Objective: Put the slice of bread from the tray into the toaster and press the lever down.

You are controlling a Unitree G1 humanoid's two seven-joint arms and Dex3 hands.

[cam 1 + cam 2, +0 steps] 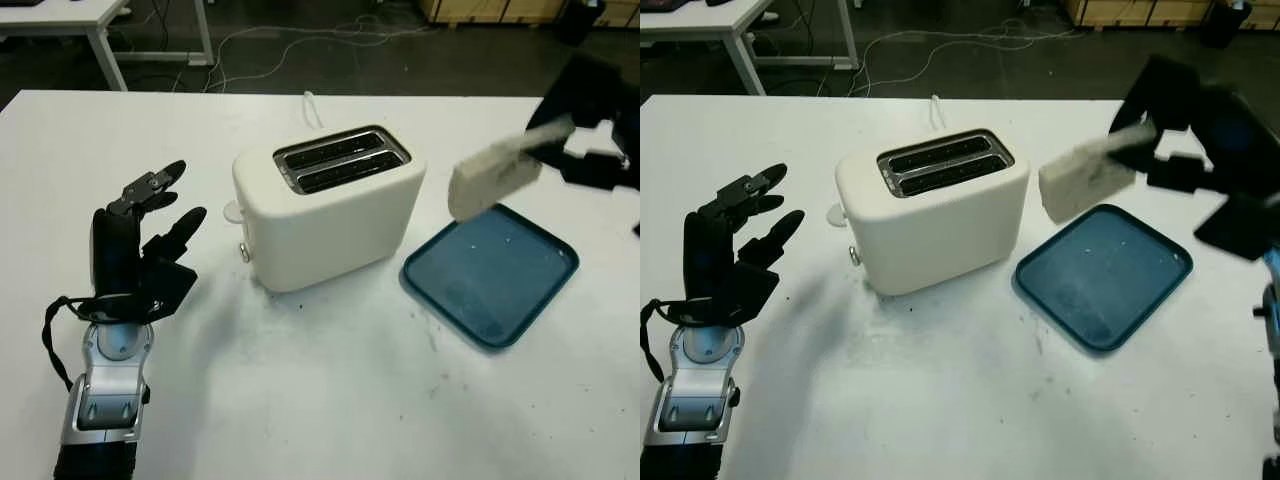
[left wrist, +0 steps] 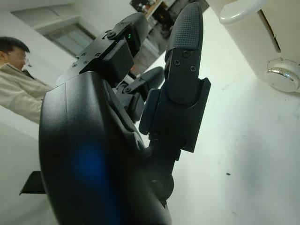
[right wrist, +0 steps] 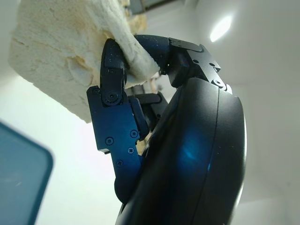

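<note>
Bread slice (image 1: 492,180) is airborne, pinched in the right hand (image 1: 1185,140), held above the counter (image 1: 330,380) over the near-left edge of the blue tray (image 1: 500,270), just to the right of the toaster (image 1: 330,205) and not touching it. Slice is tilted, its lower end toward the toaster's side, its upper end gripped by the hand. Right wrist view confirms it: fingers (image 3: 112,84) curl around the slice's edge and dent the crumb. Toaster sits mid-counter, cream body, two slots (image 1: 340,160) on top facing up, both open. Its lever (image 1: 233,211) and a chrome knob (image 1: 245,253) are on the end face toward the left hand. White cord (image 1: 312,108) runs off the back of the toaster. Left hand (image 1: 150,235) is open, holding nothing, over the counter left of the toaster and apart from it. A person (image 2: 16,79) in a light jacket shows in the left wrist view, behind the hand.
</note>
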